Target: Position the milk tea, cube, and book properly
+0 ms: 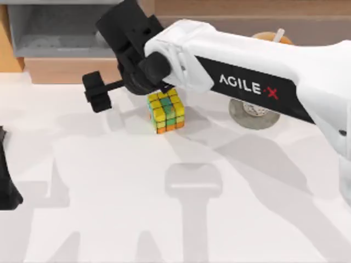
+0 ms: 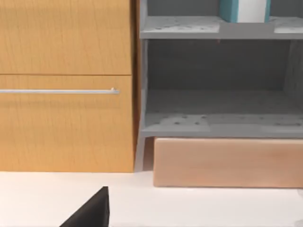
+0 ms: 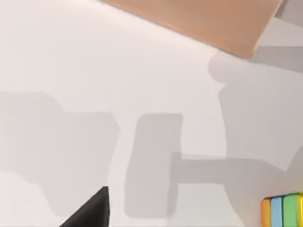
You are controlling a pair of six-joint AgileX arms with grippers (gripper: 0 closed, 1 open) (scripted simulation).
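Cube (image 1: 166, 111) just below right claw (image 1: 154, 82)

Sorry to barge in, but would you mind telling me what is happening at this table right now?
The right arm reaches across the table, its gripper just above the cube, which sits on the white table. The milk tea stands behind that arm, on a grey disc. The left arm is parked at the table's left edge.

Right arm (image 1: 247, 71) outstretched, left arm (image 1: 5, 175) parked
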